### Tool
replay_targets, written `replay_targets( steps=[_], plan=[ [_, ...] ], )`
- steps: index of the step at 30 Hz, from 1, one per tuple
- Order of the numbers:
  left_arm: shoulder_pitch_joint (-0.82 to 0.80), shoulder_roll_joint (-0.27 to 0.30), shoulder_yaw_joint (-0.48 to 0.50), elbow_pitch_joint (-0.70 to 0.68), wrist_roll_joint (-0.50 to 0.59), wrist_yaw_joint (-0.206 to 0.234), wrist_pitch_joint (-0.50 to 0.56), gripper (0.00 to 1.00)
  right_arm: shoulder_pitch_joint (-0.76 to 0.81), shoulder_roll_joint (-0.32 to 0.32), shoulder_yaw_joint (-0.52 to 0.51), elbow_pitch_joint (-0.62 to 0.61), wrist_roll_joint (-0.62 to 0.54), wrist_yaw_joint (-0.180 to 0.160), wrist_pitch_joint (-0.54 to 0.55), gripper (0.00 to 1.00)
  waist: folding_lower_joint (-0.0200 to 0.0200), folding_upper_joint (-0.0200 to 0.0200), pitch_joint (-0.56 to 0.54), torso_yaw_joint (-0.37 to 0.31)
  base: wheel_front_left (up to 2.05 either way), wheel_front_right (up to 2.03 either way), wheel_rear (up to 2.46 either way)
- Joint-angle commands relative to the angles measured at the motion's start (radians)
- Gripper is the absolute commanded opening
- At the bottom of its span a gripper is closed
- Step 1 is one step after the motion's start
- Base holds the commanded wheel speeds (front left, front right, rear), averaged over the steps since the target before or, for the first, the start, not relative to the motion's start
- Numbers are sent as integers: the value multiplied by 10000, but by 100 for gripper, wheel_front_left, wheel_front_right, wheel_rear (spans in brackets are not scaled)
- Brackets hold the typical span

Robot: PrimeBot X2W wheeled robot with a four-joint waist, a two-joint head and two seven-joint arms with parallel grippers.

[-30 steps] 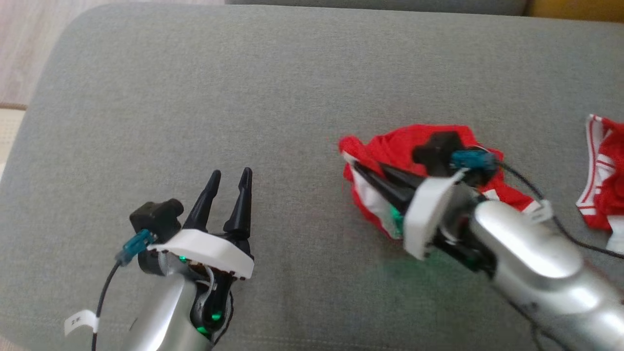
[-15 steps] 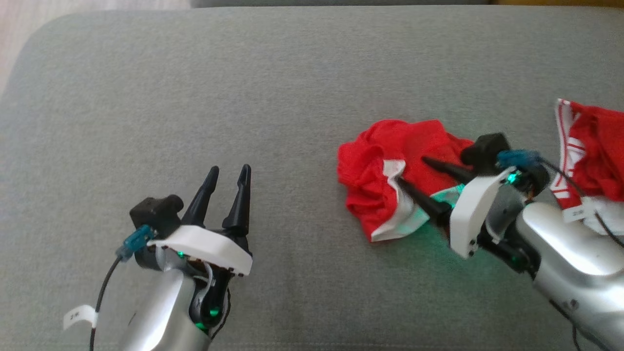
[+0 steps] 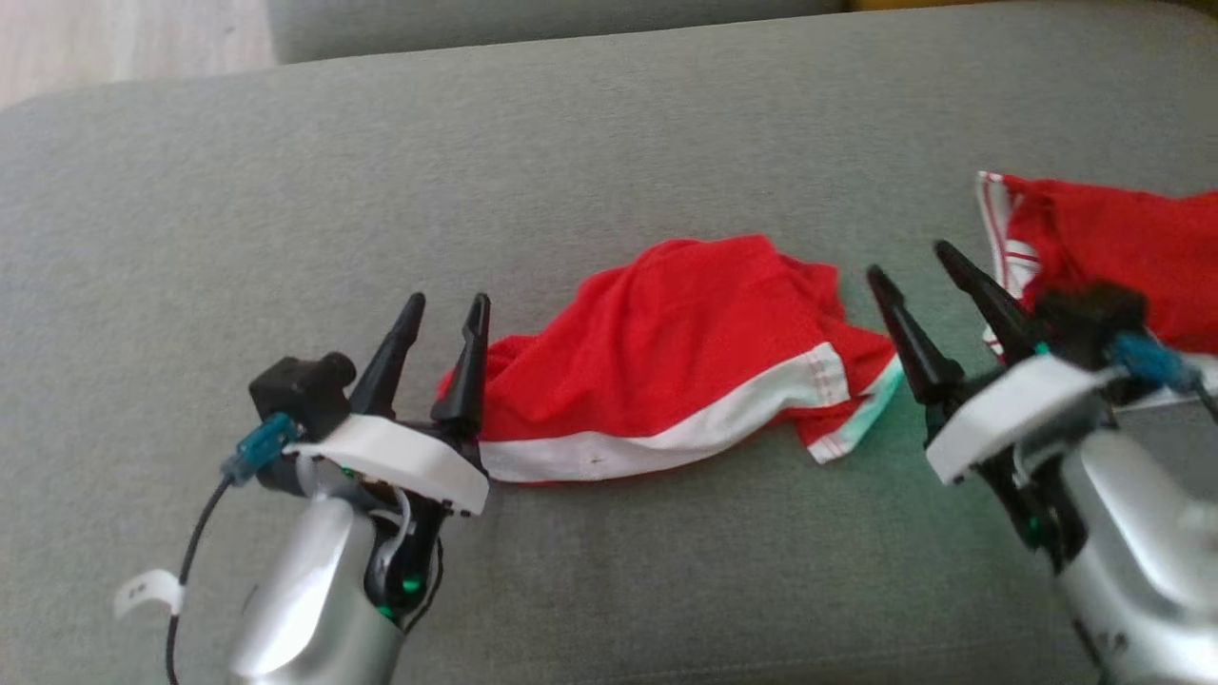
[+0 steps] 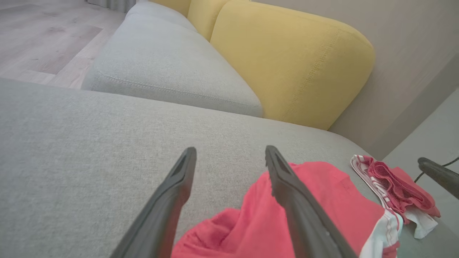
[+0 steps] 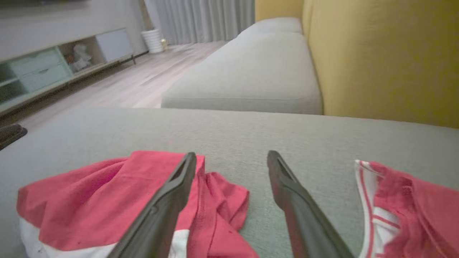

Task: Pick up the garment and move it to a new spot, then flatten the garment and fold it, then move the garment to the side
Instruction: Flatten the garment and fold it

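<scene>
Open cushion (image 3: 381, 171) ahead of L gripper (image 3: 450, 300) jaws; garment (image 3: 666, 371) betw. both jaw pairs; 2nd garment (image 3: 1113, 228) just outside R gripper (image 3: 908, 259) jaws.

The left gripper (image 3: 448, 304) sits at the lower left of the head view. Its fingers (image 3: 468, 366) are spread apart and point up. The left forearm (image 3: 304, 590) rises from the bottom edge. The right gripper (image 3: 908, 262) sits at the lower right, fingers spread apart and tilted up-left. The right forearm (image 3: 1132, 533) enters from the lower right corner.
</scene>
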Motion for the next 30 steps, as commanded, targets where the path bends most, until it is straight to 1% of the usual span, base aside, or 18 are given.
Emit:
replay_targets(
  steps=[1, 3, 5, 8, 11, 14, 20, 25, 30],
  plan=[
    [-485, 185, 377, -245, 82, -54, -124, 100, 332, 236, -342, -425, -269, -9, -201, 100, 0, 0, -20, -152, 0, 0, 0],
    [-532, 303, 465, -179, 127, -75, -124, 100, 911, 798, -1145, -688, -731, -9, -425, 100, 0, 0, 18, -251, 0, 0, 0],
    [-557, 411, 563, -120, 152, -87, -124, 100, 1439, 1314, -1706, -941, -1166, -9, -564, 100, 0, 0, 45, -309, 0, 0, 0],
    [-533, 485, 696, -87, 158, -101, -124, 100, 2039, 1831, -2115, -1169, -1793, -9, -555, 100, 0, 0, 60, -326, 0, 0, 0],
    [-439, 465, 827, -98, 125, -102, -124, 100, 2311, 2143, -2151, -1363, -2109, -9, -419, 100, 0, 0, 45, -311, 0, 0, 0],
    [-341, 389, 844, -121, 127, -105, -124, 100, 2343, 2213, -2093, -1505, -2274, -9, -264, 100, 0, 0, 8, -234, 0, 0, 0],
    [-292, 264, 757, -164, 140, -123, -124, 100, 2171, 2082, -1789, -1555, -2243, -9, 156, 100, 0, 0, 32, -4, 0, 0, 0],
    [-270, 193, 700, -181, 139, -149, -124, 100, 1925, 1792, -1321, -1236, -2122, -9, 548, 100, 0, 0, 155, 243, 0, 0, 0],
    [-279, 151, 718, -114, 129, -180, -124, 100, 1675, 1625, -1029, -814, -1914, -9, 665, 100, 0, 0, 258, 438, 0, 0, 0]
  ],
)
